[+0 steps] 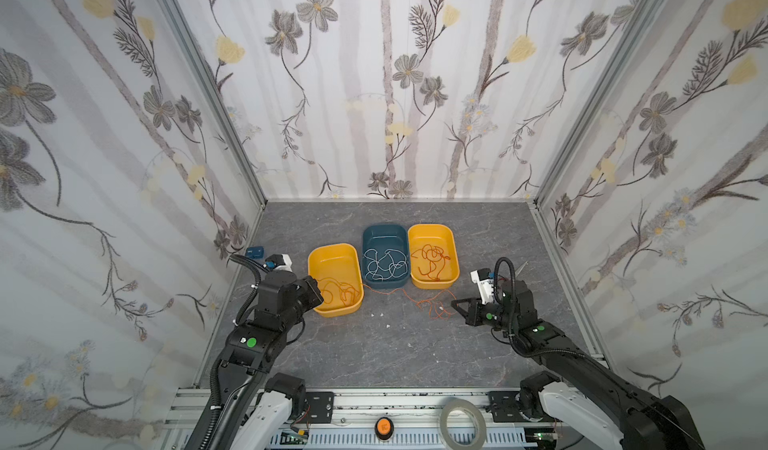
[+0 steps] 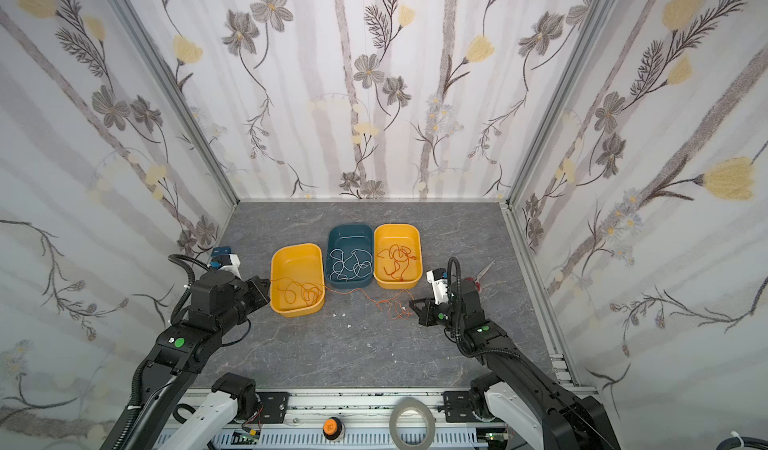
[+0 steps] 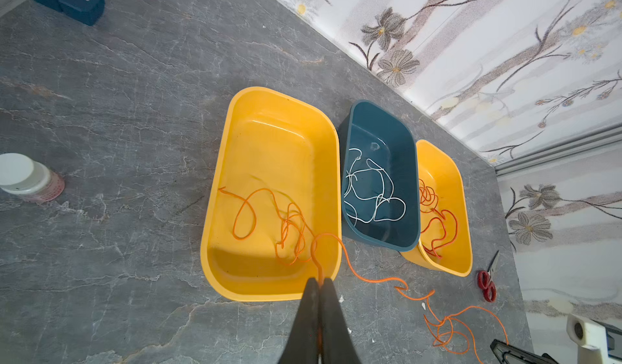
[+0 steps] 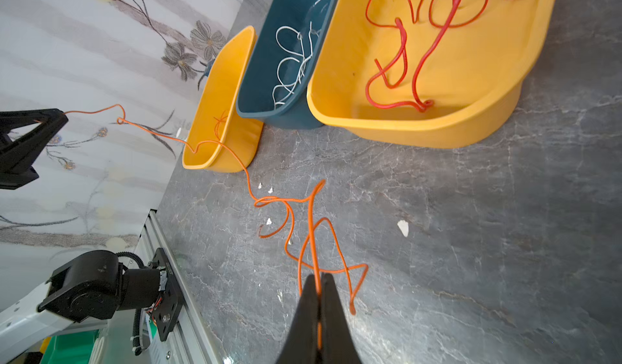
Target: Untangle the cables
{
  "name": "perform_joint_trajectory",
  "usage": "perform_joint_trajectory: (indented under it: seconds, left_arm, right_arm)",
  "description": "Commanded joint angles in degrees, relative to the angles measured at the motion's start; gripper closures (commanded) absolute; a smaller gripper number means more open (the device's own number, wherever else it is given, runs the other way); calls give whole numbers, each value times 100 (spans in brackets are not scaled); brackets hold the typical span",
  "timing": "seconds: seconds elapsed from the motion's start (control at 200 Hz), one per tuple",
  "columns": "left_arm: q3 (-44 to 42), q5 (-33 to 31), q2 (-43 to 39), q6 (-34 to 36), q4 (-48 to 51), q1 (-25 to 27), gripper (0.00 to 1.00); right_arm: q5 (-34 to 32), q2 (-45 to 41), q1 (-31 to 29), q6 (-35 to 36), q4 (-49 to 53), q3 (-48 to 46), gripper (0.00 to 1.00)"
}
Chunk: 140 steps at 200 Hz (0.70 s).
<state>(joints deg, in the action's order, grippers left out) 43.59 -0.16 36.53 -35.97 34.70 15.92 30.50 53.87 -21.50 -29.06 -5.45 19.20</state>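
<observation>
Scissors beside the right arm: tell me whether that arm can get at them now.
Probably not yet: the scissors lie close by, but the right gripper has jaws shut on the orange cable.

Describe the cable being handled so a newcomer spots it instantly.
On the grey tabletop, three trays sit in a row. A thin orange cable spills from the leftmost yellow tray onto the table. Unlike the white cable and red cable, it trails outside, pinched by the left gripper and right gripper.
</observation>
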Motion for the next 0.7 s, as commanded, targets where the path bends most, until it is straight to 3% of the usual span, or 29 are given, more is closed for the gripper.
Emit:
perform_joint_trajectory:
  seconds: [0.0,0.24,0.365,0.495,0.61,0.694]
  left_arm:
    - [2,-78,12,44,-34,-27,100]
    - [51,-168,-11,69,19,-67,100]
    - [-20,-113,37,42,-56,-81,100]
    - [-140,110,105,-30,-282,-81,100]
    - [-222,547,243,-59,-580,-81,100]
    - [-318,858,351,-131,-821,-76,100]
  right_arm:
    - [-65,99,9,-5,143,65,100]
    - [-928,-300,8,7,662,251,99]
    - [-1187,-780,0,-107,422,137,98]
    - [-643,-829,2,-243,-156,143,95]
    - [97,-233,-27,-150,-80,479,93]
    - [235,302,-197,-44,34,690,92]
